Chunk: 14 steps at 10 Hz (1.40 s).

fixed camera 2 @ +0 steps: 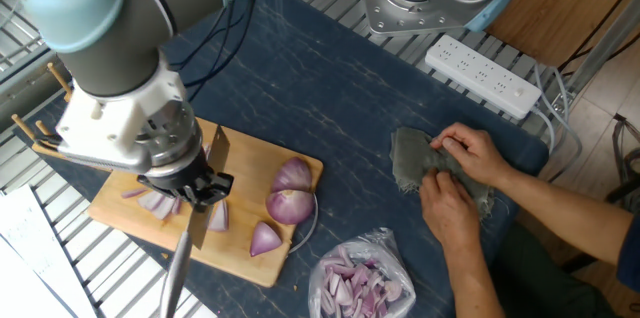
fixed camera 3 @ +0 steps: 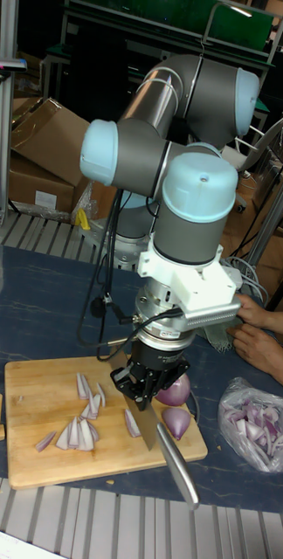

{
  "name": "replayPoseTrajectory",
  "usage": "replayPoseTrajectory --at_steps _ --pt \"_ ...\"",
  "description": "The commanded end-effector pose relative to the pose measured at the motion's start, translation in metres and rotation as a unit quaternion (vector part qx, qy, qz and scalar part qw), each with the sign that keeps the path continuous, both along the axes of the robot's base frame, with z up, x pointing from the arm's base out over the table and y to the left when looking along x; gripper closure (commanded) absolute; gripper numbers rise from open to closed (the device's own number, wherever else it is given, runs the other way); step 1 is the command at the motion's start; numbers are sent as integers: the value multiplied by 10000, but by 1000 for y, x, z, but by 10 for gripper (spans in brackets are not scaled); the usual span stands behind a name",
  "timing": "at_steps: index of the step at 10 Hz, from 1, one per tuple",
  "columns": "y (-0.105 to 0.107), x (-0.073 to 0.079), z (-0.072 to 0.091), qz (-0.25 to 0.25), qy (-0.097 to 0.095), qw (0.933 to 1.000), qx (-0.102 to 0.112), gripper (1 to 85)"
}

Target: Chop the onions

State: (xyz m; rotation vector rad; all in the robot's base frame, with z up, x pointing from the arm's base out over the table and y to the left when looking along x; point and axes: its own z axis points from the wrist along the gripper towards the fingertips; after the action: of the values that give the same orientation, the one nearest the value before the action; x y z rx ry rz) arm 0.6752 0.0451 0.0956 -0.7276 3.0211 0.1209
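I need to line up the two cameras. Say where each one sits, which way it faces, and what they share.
Fixed view: high above, looking down across the cutting board; shows the arm's wrist, claw gripping the knife, a person's hands.
Tall fixed view: raised above the board's long edge, facing the whole arm; claw.
Shared: board, knife, onions, bag.
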Motion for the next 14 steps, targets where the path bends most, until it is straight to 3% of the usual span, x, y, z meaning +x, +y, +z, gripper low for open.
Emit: replayPoseTrajectory --at_steps 1,9,14 --pt "13 1 -4 73 -52 9999 111 847" --pt "16 11 -11 102 -163 9998 109 847" --pt "20 9 -11 188 -148 9996 145 847"
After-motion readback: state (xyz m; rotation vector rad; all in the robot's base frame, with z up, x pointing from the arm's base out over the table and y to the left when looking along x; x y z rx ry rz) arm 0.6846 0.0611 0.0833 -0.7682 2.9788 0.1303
